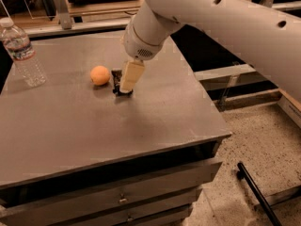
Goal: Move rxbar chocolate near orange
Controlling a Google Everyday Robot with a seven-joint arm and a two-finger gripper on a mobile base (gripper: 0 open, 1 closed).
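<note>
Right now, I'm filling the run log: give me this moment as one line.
hand: low over table, at rxbar chocolate | rxbar chocolate: beside orange, apart | water bottle: upright, table's left edge

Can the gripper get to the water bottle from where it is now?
Probably yes. The gripper sits low on the table just right of the orange; the water bottle stands farther left. Only the orange lies between, easily passed over.

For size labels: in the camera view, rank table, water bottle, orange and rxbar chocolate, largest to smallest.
Largest first: table, water bottle, orange; rxbar chocolate unsure, mostly hidden by the claw beside the orange.
</note>
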